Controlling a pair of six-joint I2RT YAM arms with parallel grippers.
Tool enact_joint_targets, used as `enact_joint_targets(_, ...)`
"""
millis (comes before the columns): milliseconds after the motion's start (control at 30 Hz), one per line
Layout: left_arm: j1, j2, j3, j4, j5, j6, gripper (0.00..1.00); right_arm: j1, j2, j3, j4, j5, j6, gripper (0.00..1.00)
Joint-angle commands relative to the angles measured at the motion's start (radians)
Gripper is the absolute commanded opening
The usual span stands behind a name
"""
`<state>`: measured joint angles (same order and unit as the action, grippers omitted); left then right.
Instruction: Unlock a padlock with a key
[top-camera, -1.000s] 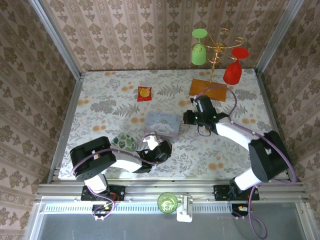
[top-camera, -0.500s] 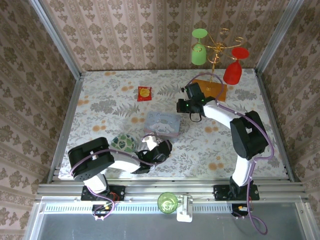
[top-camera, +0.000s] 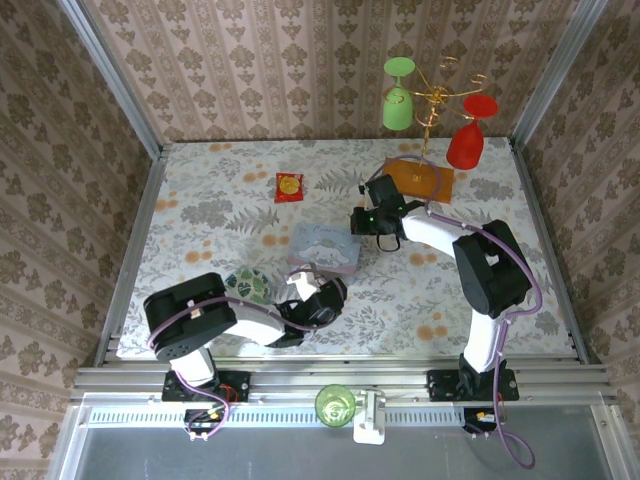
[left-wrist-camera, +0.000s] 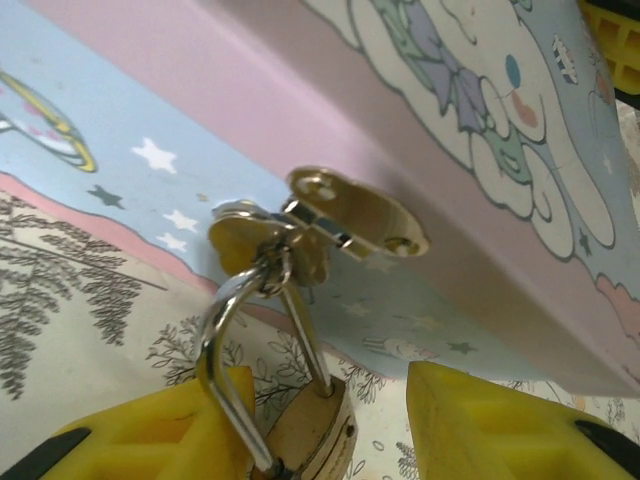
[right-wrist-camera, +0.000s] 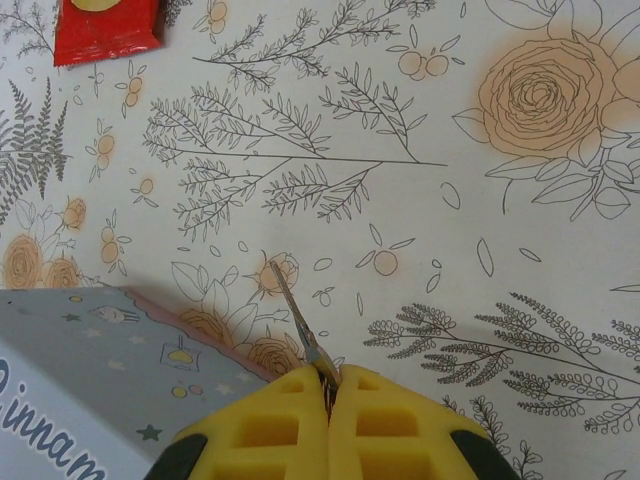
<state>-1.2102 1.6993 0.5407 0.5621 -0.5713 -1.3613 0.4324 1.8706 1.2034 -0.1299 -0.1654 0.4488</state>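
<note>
Across the pale blue tin (top-camera: 325, 247) from my key (right-wrist-camera: 296, 315) is where the padlock (left-wrist-camera: 318, 432) hangs, and that gap is what the next move turns on. The padlock sits on the tin's near side, its shackle (left-wrist-camera: 308, 345) threaded through the brass hasp (left-wrist-camera: 360, 215). Its brass body droops toward my left gripper (left-wrist-camera: 318, 395). That gripper is spread, with one yellow finger (left-wrist-camera: 150, 435) right against the shackle and body. The other finger stands off to the side, so I am bracketing the lock rather than clamping it.

My right gripper (right-wrist-camera: 330, 385) is pressed together on the key's head. The blade juts straight out past the fingertips, low over the floral cloth (right-wrist-camera: 520, 250) just beside the tin's far corner. It points roughly toward the red packet (right-wrist-camera: 105, 25), away from the lock.

I judge the keyhole to be on the body's bottom end, which faces my left palm and is cut off at the edge of the left wrist view. The left arm is much the nearer to the lock. The right must bring the key round the tin and turn its long axis into line with the padlock's.
</note>
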Motion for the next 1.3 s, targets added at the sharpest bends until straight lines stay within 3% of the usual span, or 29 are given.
enact_joint_targets(0,-0.001,0.089,0.008,-0.071,0.095,-0.021,0.45,0.005,0.000,-0.047,-0.004,-0.020,0.016,0.00)
enact_joint_targets(200,0.000,0.132,0.022,-0.060,0.107,-0.052,0.41,0.005,-0.007,-0.075,0.020,-0.020,0.030,0.00)
enact_joint_targets(433,0.014,0.098,0.036,-0.145,0.107,-0.005,0.18,0.005,-0.023,-0.059,0.004,-0.015,0.028,0.00)
enact_joint_targets(600,0.024,0.057,0.008,-0.110,0.122,0.039,0.00,0.003,-0.041,-0.061,-0.007,-0.008,0.019,0.00)
enact_joint_targets(700,0.033,0.015,-0.017,-0.073,0.137,0.075,0.00,-0.012,-0.082,-0.063,-0.023,-0.004,0.004,0.00)
enact_joint_targets(967,0.055,-0.014,-0.073,0.058,0.174,0.091,0.00,-0.118,-0.250,-0.129,-0.056,-0.140,-0.033,0.00)
enact_joint_targets(1033,0.058,0.008,-0.095,0.156,0.189,0.086,0.00,-0.128,-0.307,-0.169,-0.082,-0.171,-0.048,0.00)
enact_joint_targets(1133,0.068,0.049,-0.131,0.312,0.226,0.076,0.00,-0.139,-0.389,-0.248,-0.108,-0.270,-0.043,0.00)
enact_joint_targets(1267,0.070,0.055,-0.129,0.323,0.244,0.076,0.00,-0.136,-0.499,-0.435,-0.044,-0.433,0.025,0.00)
